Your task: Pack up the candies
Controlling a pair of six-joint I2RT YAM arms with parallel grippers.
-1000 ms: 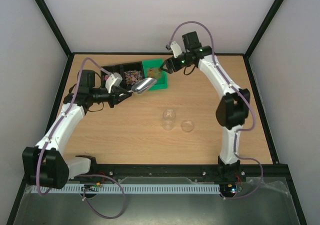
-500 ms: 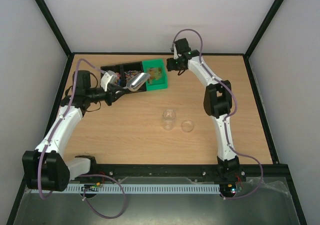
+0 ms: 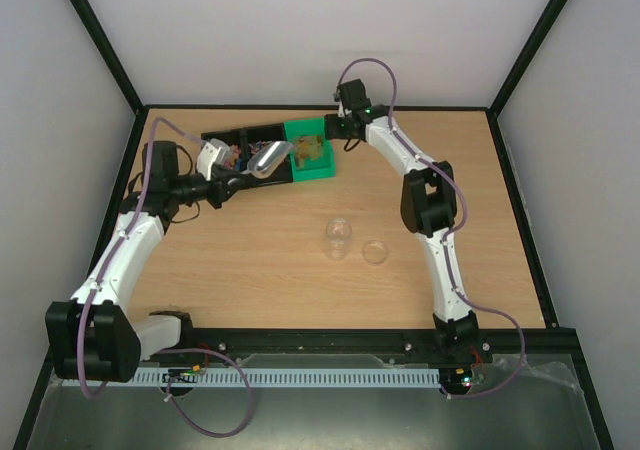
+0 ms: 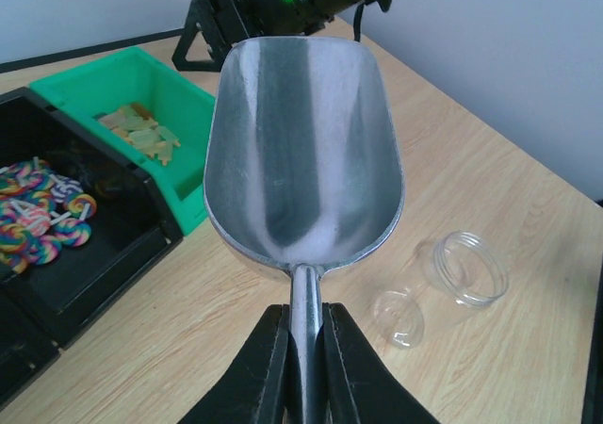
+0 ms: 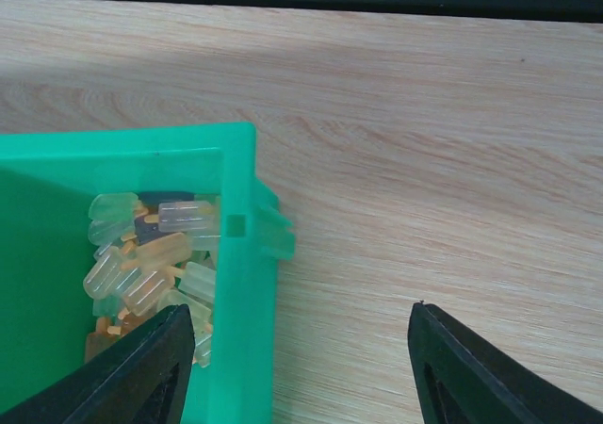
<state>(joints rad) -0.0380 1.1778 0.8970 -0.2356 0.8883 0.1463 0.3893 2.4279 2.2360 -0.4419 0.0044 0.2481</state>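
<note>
Candies, tiny multicoloured wrapped sweets (image 4: 42, 219), lie unpacked in far-edge black plastic bin (image 4: 160, 226); left gripper (image 4: 306, 316) clamps empty metal scoop (image 4: 301, 151), right gripper (image 5: 300, 320) gapes, clear round jar (image 3: 337, 238) unfilled.

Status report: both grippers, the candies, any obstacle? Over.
Left gripper shut on empty scoop. Right gripper open over green bin wall. Candies not yet scooped. No obstacle seen.

Wooden table (image 3: 450, 160), top view: green bin (image 3: 300, 128) upper centre, touching a black compartmented bin (image 3: 240, 133) on its left, metal scoop (image 3: 268, 158) overlapping the black bin's right end; clear jar (image 3: 338, 238) and clear round lid (image 3: 375, 252) near each other, mid-frame.
</note>
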